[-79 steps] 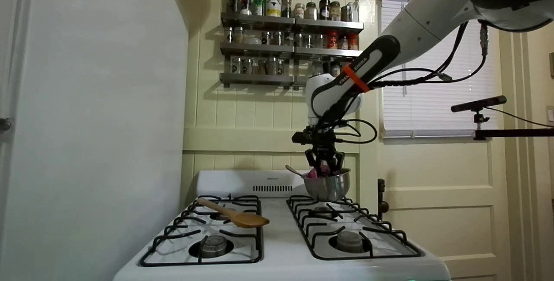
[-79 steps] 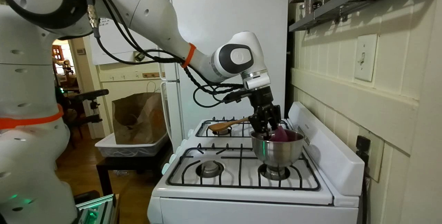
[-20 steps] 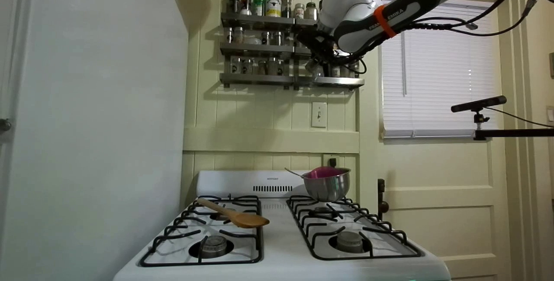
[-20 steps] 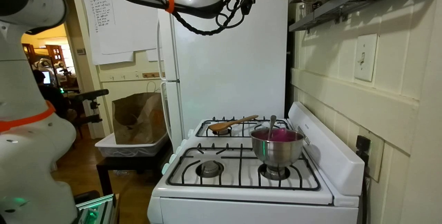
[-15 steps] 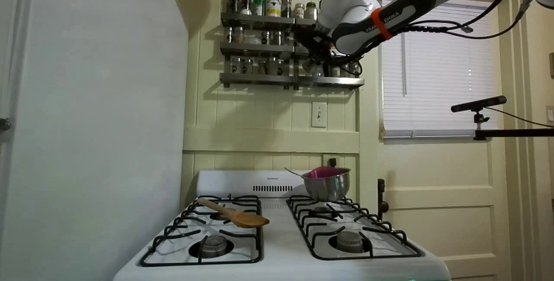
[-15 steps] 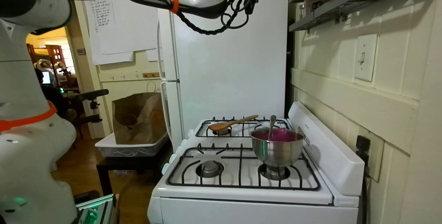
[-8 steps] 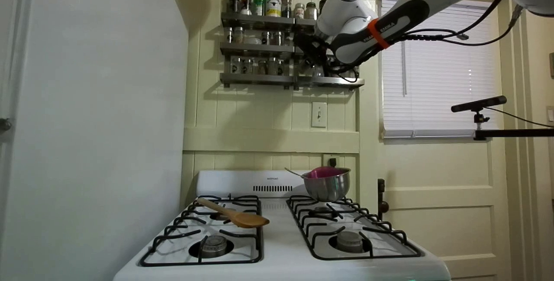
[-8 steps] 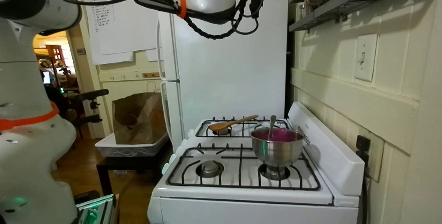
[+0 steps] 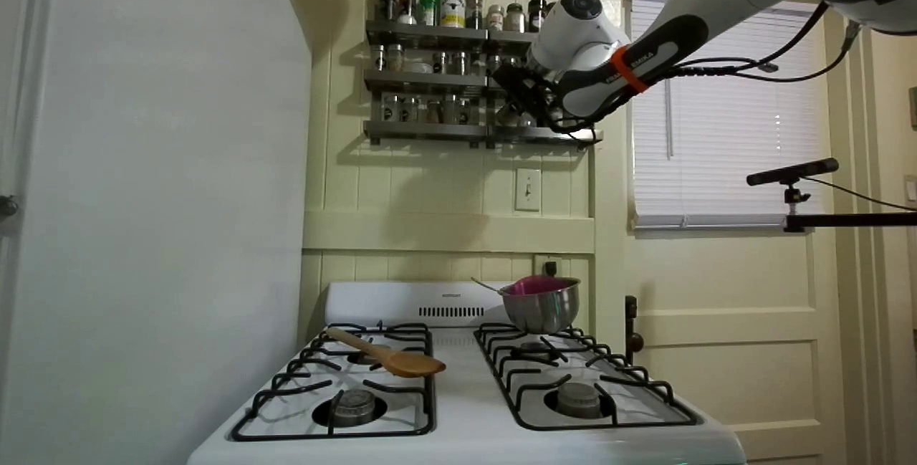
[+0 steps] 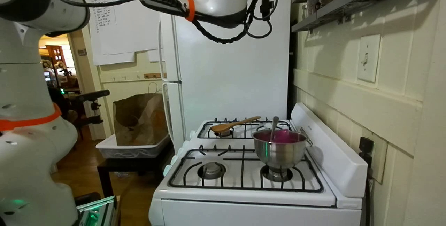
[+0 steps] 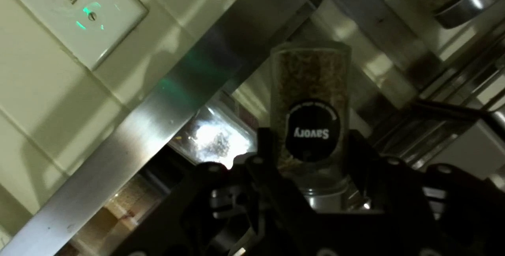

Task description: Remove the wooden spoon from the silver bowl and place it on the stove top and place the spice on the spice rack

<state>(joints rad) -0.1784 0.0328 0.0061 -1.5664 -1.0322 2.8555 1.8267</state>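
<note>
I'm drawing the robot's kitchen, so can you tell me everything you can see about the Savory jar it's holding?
The Savory jar is clear and round-sided, and looks like glass, with brownish bits inside. Its round black label has white letters, upside down in the wrist view. A silvery part, perhaps its lid, shows at the lower end in that picture. The gripper holds it by both sides. It's tilted, close to the spice rack; I can't tell whether they touch.

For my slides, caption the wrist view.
A gripper holds a spice jar labelled "Savory" by a metal shelf, light switch top left.
</note>
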